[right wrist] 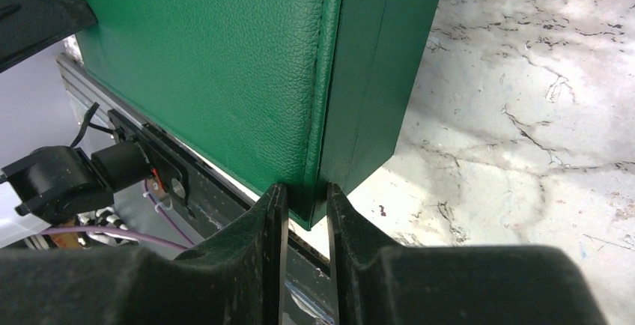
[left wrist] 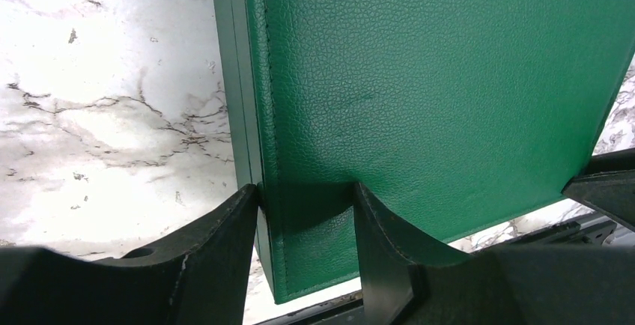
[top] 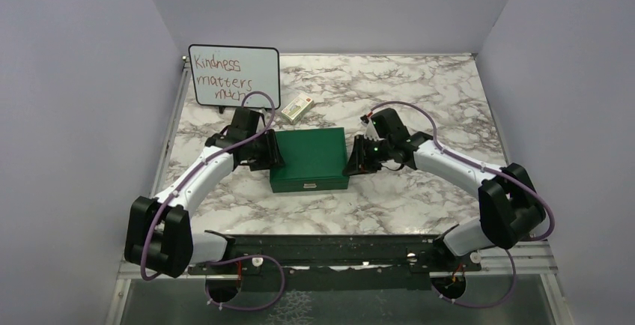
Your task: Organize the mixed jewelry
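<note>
The mixed jewelry is out of view. A closed green box (top: 308,159) lies on the marble table between my two arms. My left gripper (top: 266,153) sits at the box's left edge. In the left wrist view its jaws (left wrist: 307,190) straddle that edge, one finger against the side wall and the other on the leather lid (left wrist: 449,78). My right gripper (top: 358,159) is at the right edge. There its narrow jaws (right wrist: 305,190) pinch the near corner of the box (right wrist: 225,63).
A small white-and-green carton (top: 297,106) lies behind the box. A whiteboard with handwriting (top: 234,76) stands at the back left. Purple walls close in both sides. The black mounting rail (top: 329,254) runs along the near edge.
</note>
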Robot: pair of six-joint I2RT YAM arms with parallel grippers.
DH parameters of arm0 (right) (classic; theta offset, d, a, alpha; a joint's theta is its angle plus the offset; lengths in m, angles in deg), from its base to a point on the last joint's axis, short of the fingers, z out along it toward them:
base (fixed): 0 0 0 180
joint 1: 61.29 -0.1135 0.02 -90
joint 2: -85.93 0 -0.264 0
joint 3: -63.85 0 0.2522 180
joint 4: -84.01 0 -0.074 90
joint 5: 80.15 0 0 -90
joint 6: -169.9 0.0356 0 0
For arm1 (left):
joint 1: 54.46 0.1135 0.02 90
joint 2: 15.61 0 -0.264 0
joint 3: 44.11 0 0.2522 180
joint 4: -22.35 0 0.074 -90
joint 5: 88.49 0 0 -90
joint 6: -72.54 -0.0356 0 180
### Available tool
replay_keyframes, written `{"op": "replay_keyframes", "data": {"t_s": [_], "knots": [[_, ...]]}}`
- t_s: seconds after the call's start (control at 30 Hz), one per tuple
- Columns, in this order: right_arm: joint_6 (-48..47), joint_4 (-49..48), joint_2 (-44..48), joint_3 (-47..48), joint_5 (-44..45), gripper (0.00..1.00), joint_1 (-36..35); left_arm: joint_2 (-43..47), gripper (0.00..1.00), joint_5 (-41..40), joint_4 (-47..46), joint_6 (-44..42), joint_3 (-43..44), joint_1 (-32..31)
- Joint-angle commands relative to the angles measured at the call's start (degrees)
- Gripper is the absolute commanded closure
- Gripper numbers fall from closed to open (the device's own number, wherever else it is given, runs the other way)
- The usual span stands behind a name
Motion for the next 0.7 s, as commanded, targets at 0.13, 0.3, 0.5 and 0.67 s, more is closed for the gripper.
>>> {"op": "replay_keyframes", "data": {"t_s": [0.13, 0.3, 0.5, 0.67], "knots": [[-0.9, -0.5, 3.3, 0.9, 5.6, 0.71, -0.3, 1.0, 0.49, -6.2, 0.4, -2.1, 2.3, 0.0], [-2.1, 1.9, 12.6, -0.5, 11.9, 0.54, -0.4, 9.4, 0.35, -11.0, 0.3, -2.4, 4.1, 0.0], [-3.6, 11.1, 28.2, -1.2, 26.0, 0.00, -0.3, 21.7, 0.05, -18.1, 2.7, -1.7, 5.3, 0.0], [-3.0, 21.9, 39.7, 3.3, 42.3, 0.00, -0.4, 28.7, 0.01, -26.8, 5.5, -0.5, 6.7, 0.0]]}}
